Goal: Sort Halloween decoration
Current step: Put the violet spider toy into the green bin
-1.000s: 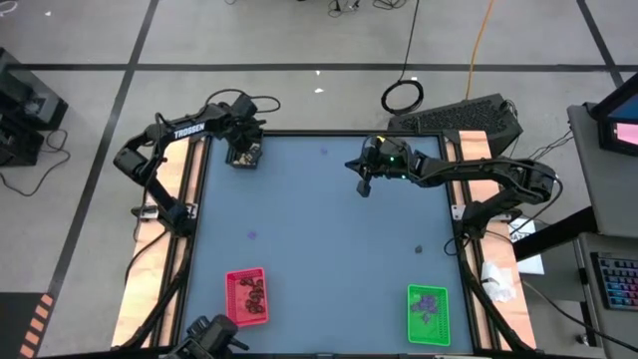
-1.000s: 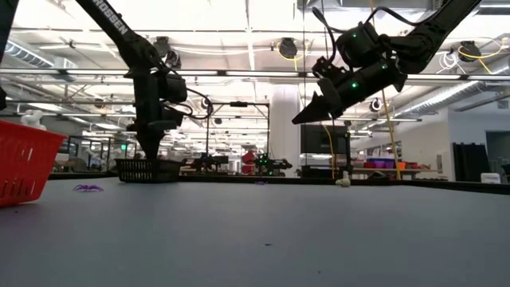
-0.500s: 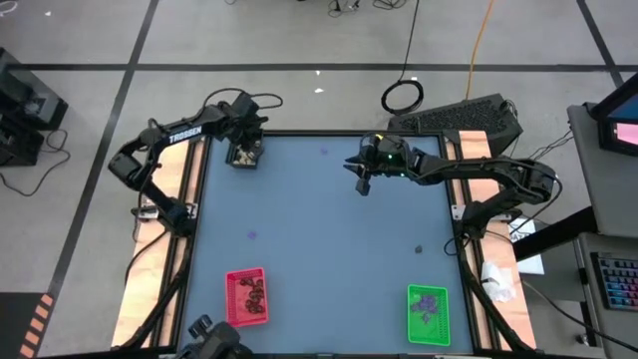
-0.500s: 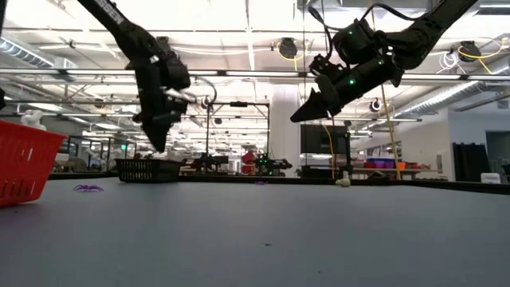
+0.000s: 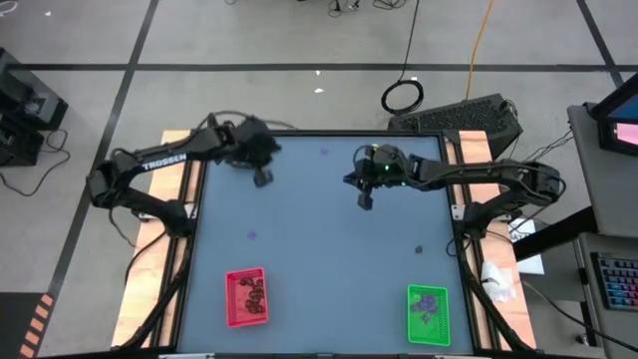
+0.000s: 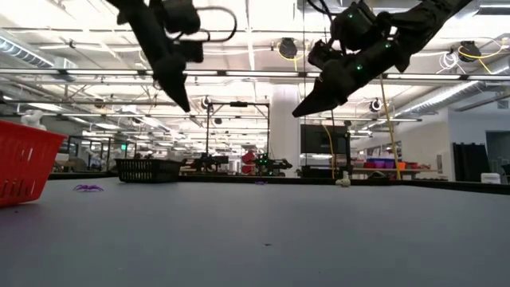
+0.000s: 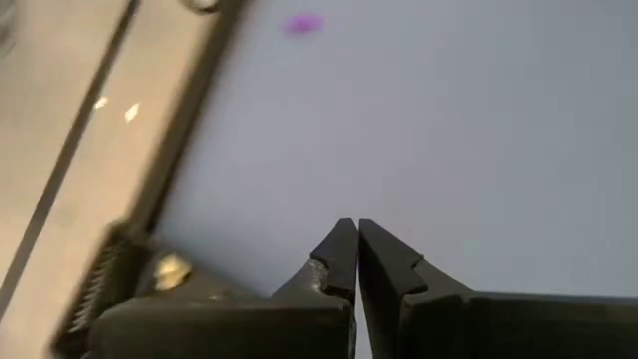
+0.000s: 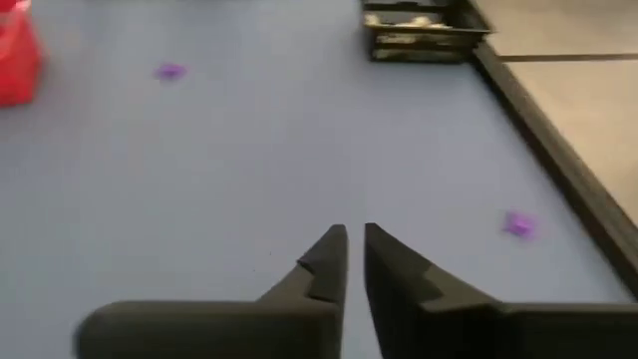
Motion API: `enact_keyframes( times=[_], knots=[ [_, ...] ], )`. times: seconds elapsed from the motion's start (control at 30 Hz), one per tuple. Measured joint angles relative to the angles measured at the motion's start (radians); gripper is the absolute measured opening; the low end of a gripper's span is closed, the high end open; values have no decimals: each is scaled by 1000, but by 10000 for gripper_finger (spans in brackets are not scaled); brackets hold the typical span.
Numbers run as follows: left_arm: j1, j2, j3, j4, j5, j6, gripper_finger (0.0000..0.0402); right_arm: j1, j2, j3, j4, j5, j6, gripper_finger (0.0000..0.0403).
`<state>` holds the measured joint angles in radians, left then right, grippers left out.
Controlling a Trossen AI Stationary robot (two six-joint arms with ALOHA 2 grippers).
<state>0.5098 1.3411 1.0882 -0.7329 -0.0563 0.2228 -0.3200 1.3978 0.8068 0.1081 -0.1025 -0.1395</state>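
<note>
Halloween decoration (image 5: 250, 236) pieces lie scattered on the tabletop (image 5: 319, 259): tiny, light, best pinched across their edges. Left gripper (image 7: 349, 261) and right gripper (image 8: 355, 261) hover, fingers clenched, empty.

We see a slate blue-grey tabletop (image 5: 329, 249), plain and unpatterned, framed in black with pale wood strips at its sides; on it a bright red tray (image 5: 246, 296) holds dark lumps, a vivid green tray (image 5: 428, 313) holds purple bits, and a black mesh tray (image 8: 419, 30) holds cream lumps; loose purple bits (image 5: 250, 235) dot the surface — another purple one (image 8: 518, 223) lies near the black edge; a small dark lump (image 5: 419, 249) sits toward the right side; both arms are matt black, the left tool (image 7: 355, 261) and right tool (image 8: 355, 261) black too — the left arm bears white lettering, the right shows a green light.
</note>
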Motion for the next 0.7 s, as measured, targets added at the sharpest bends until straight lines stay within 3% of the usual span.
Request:
enact_keyframes(
  times=[0.17, 0.4, 0.53, 0.7],
  knots=[
    [-223, -5, 0, -119, -23, -81, 6, 103, 1, -24, -10, 11, 27, 6],
    [-489, -5, -44, -313, -102, -414, 6, 238, 1, -83, -9, 113, 88, 4],
    [-620, -5, -130, -328, -102, -588, 6, 304, 1, -120, -1, 184, 128, 2],
    [-751, -12, -242, -275, -102, -742, 4, 363, 1, -164, 120, 182, 130, 1]
  ],
)
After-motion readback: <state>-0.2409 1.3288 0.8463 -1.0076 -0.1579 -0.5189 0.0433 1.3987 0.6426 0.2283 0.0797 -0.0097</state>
